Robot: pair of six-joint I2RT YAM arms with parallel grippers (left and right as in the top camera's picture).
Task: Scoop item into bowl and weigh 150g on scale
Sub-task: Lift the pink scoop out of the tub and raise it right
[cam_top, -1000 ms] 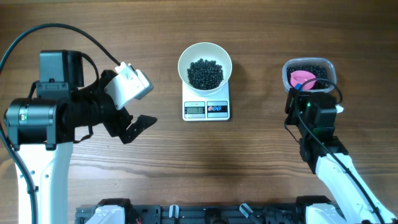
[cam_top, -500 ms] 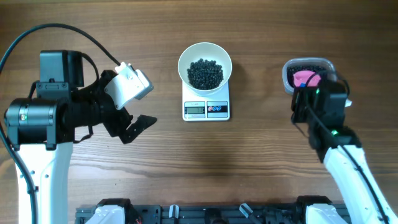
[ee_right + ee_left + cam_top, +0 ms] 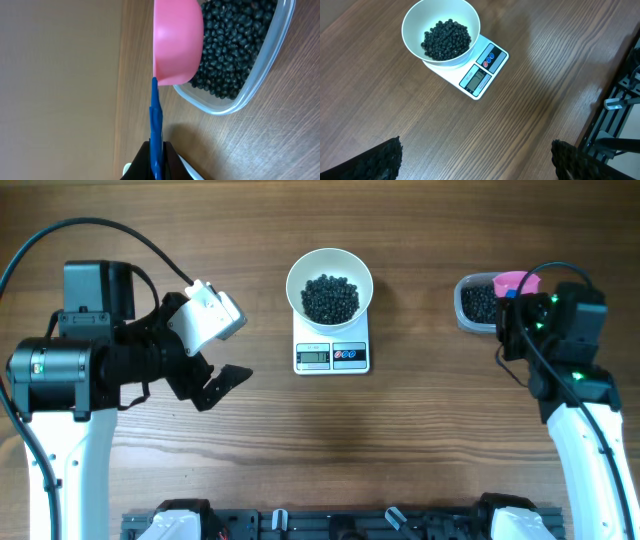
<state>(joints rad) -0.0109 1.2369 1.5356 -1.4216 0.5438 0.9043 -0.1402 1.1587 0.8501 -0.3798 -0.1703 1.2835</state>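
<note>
The white bowl (image 3: pixel 330 288) stands on the white scale (image 3: pixel 332 352) at the table's middle back, holding a heap of the black beads (image 3: pixel 330 297); the left wrist view shows the bowl (image 3: pixel 441 31) and scale (image 3: pixel 481 75) too. My right gripper (image 3: pixel 156 155) is shut on the blue handle (image 3: pixel 156 120) of the pink scoop (image 3: pixel 177 40), turned on its side above the clear tub's (image 3: pixel 250 85) far right edge. More beads (image 3: pixel 235 45) fill that tub (image 3: pixel 478 302). My left gripper (image 3: pixel 475 160) hangs open over bare wood, left of the scale.
The tub sits at the back right, near the right arm (image 3: pixel 560 340). The left arm's body (image 3: pixel 110 360) fills the left side. A black rail (image 3: pixel 330 525) runs along the table's front edge.
The right arm swung right and back, lifting the pink scoop out of the tub's middle to its far right edge and rolling it on its side. The left arm stayed still.
</note>
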